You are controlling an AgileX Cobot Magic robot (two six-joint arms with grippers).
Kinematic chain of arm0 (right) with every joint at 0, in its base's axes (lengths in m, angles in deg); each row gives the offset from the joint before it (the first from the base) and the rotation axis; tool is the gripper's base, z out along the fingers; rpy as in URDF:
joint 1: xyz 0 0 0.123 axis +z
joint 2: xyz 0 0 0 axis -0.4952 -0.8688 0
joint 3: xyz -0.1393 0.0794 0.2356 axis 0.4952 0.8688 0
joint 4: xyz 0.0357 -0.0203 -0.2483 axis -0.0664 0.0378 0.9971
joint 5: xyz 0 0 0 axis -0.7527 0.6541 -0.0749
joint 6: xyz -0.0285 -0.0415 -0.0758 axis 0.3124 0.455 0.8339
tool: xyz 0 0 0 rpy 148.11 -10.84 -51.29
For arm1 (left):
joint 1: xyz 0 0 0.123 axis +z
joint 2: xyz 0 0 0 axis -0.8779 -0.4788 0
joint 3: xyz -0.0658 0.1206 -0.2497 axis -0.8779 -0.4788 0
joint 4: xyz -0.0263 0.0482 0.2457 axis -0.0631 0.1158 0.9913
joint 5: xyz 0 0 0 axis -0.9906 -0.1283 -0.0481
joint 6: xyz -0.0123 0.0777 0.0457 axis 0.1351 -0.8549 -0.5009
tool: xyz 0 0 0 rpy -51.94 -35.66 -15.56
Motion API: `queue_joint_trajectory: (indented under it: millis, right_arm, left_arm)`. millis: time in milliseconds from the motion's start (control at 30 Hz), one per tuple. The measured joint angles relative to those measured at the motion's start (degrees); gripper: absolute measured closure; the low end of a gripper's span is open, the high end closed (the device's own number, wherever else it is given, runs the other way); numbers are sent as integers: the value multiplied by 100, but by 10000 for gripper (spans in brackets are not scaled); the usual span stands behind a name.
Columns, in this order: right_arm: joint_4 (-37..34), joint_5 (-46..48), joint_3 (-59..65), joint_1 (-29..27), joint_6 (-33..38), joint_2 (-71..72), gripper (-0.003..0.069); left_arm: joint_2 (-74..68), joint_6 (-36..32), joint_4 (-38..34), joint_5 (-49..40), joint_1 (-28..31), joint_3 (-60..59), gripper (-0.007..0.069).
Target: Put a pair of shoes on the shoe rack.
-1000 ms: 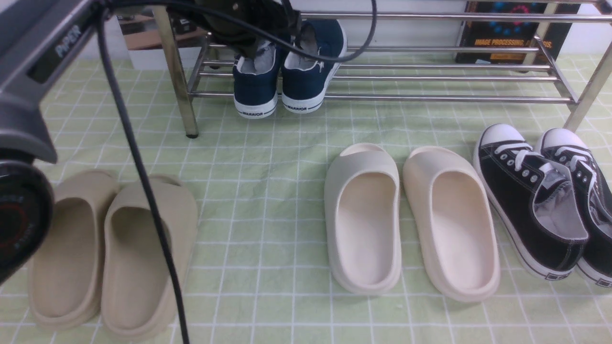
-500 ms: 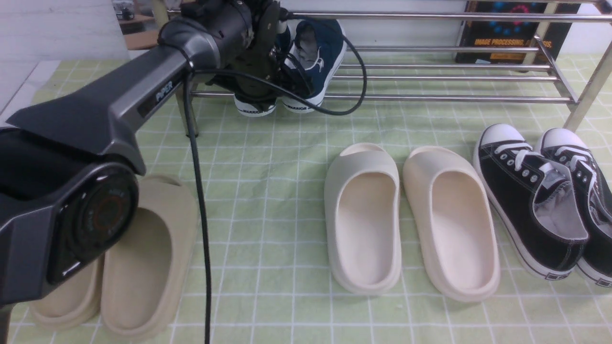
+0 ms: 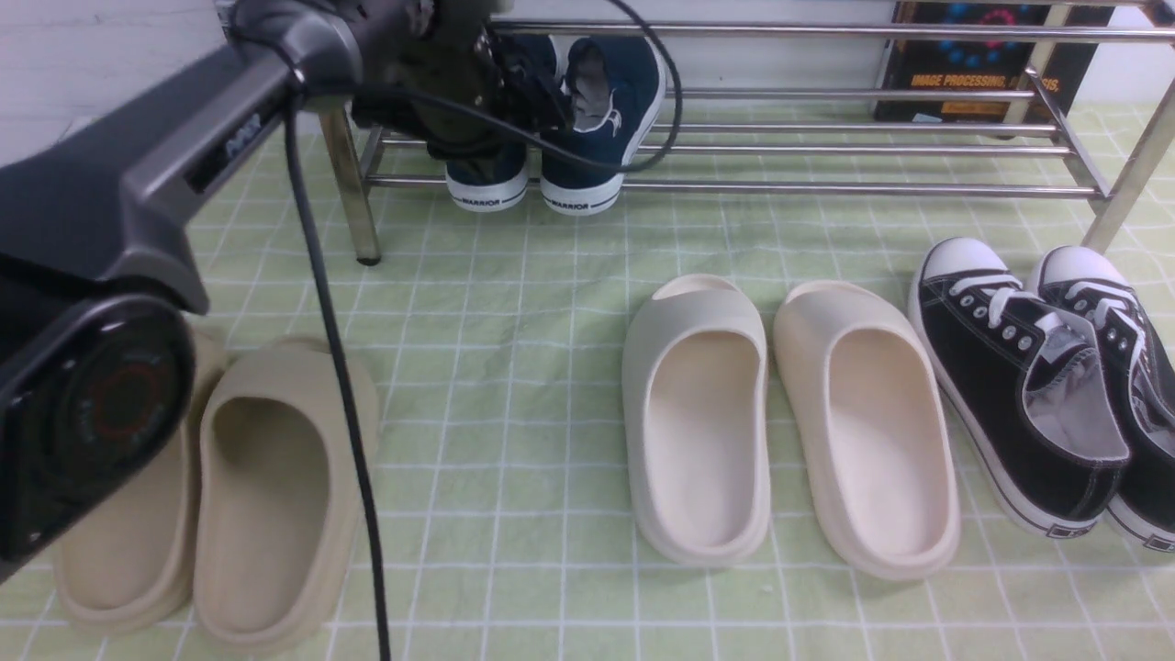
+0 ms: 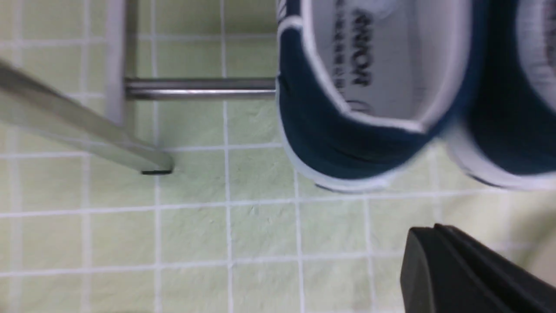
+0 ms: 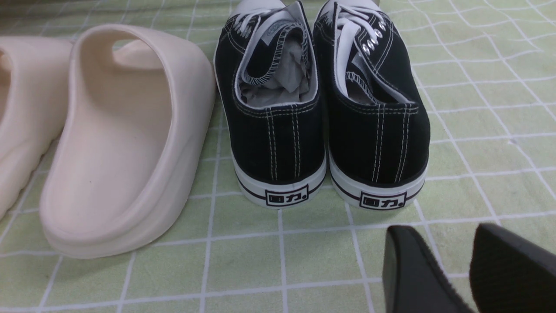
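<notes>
Front view: the navy-blue canvas slip-on shoes (image 3: 574,119) sit heels outward on the chrome tube shoe rack (image 3: 826,147), partly hidden behind the left gripper (image 3: 514,83).

Left wrist view: its fingers (image 4: 469,274) are pressed together, clear of the heels.

Right wrist view: the right gripper (image 5: 471,269) has its fingers slightly parted, holding nothing.

pair of shoes (image 3: 551,138) on shoe rack (image 3: 826,188), left end | slides (image 3: 789,413) in front

Grey-black arm (image 3: 165,156), looping black cable (image 3: 335,367)
</notes>
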Motion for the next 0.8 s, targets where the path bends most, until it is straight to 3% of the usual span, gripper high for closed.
queue_joint_trajectory:
  millis: [400, 633, 767, 800]
  right_arm:
    - [0, 0, 0, 0, 0, 0, 413]
    - [0, 0, 0, 0, 0, 0, 413]
    - [0, 0, 0, 0, 0, 0, 413]
    - [0, 0, 0, 0, 0, 0, 413]
  left_arm:
    - [3088, -417, 75, -929, -48, -48, 638]
    - [5123, -239, 263, -1015, -48, -1974, 638]
    - [6712, 307, 258, -452, -48, -4272, 638]
    - [6785, 354, 258, -419, -48, -4376, 638]
